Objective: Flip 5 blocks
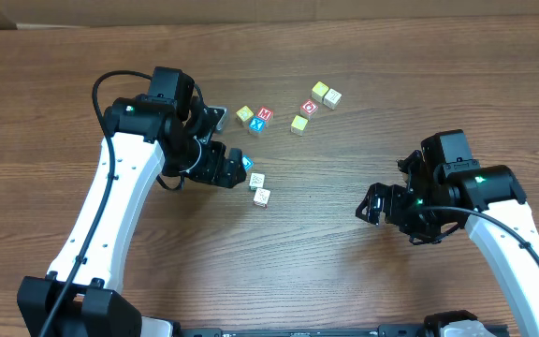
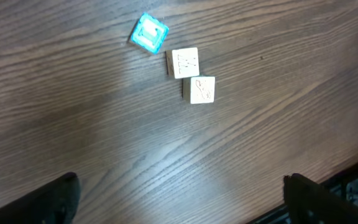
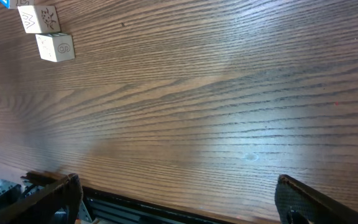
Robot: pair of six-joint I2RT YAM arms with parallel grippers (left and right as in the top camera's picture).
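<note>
The left end effector (image 2: 182, 200) and right end effector (image 3: 179, 198) are held open, empty; the touching cream alphabet cubes (image 2: 183, 63) might be dragged together if one is gripped.

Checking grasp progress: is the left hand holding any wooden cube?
No, the open left hand is empty; the teal-faced wooden cube lies free on the wooden table.

Bright, even light; soft glare sheens the table (image 3: 247, 149), focus sharp.
</note>
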